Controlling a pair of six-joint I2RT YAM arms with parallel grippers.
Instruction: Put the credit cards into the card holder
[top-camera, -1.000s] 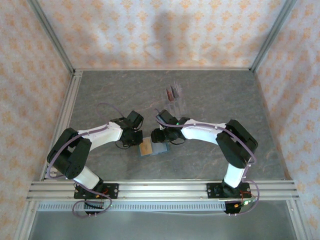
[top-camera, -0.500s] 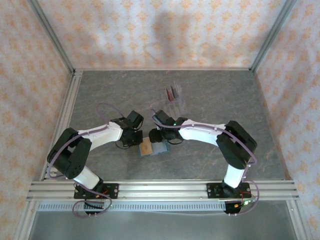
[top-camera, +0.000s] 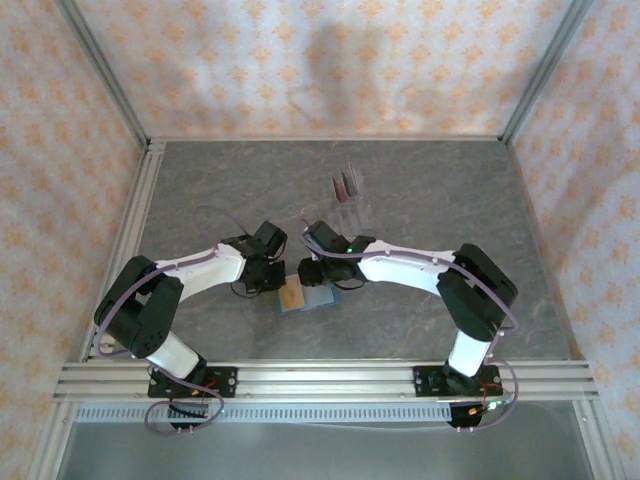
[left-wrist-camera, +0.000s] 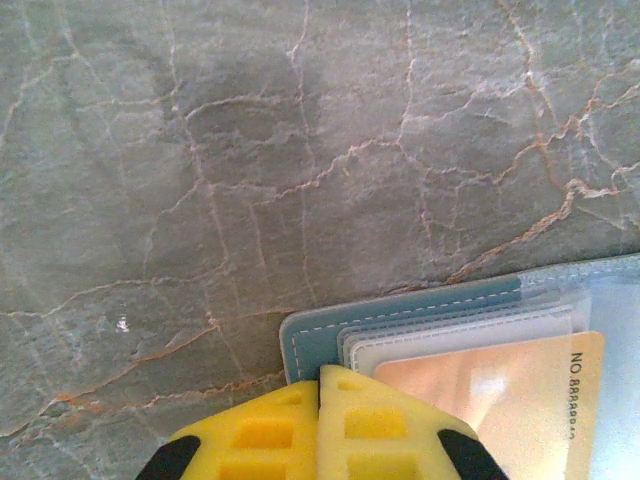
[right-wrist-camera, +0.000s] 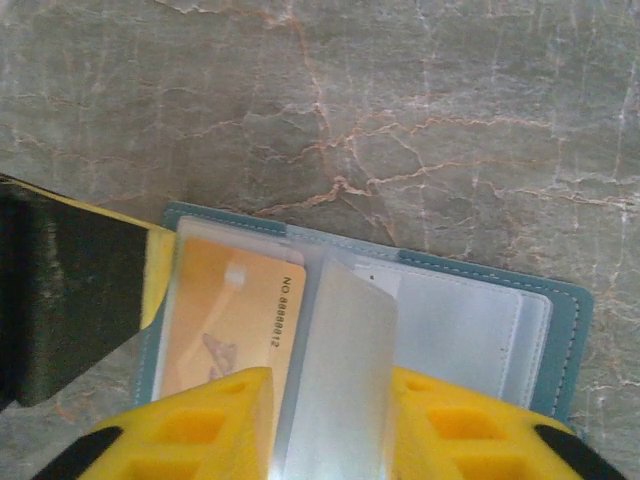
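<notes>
The teal card holder (top-camera: 318, 299) lies open on the table between the two wrists. A brownish-orange credit card (right-wrist-camera: 225, 310) sits in its left sleeve (left-wrist-camera: 490, 385). My left gripper (left-wrist-camera: 320, 373) is shut, its tips pressing on the card holder's (left-wrist-camera: 310, 340) left edge. My right gripper (right-wrist-camera: 330, 390) stands open over the card holder's (right-wrist-camera: 565, 305) middle. A clear sleeve leaf (right-wrist-camera: 340, 360) rises between its two fingers. Two dark red credit cards (top-camera: 345, 184) stand farther back.
A clear plastic slotted rack (top-camera: 352, 207) holds the dark red cards behind the arms. The left gripper's finger (right-wrist-camera: 70, 300) shows at the left of the right wrist view. Aluminium rails frame the marbled table (top-camera: 500, 200).
The right gripper has shifted a little to the left over the card holder and its jaws have narrowed around the clear leaf. The left gripper has not moved.
</notes>
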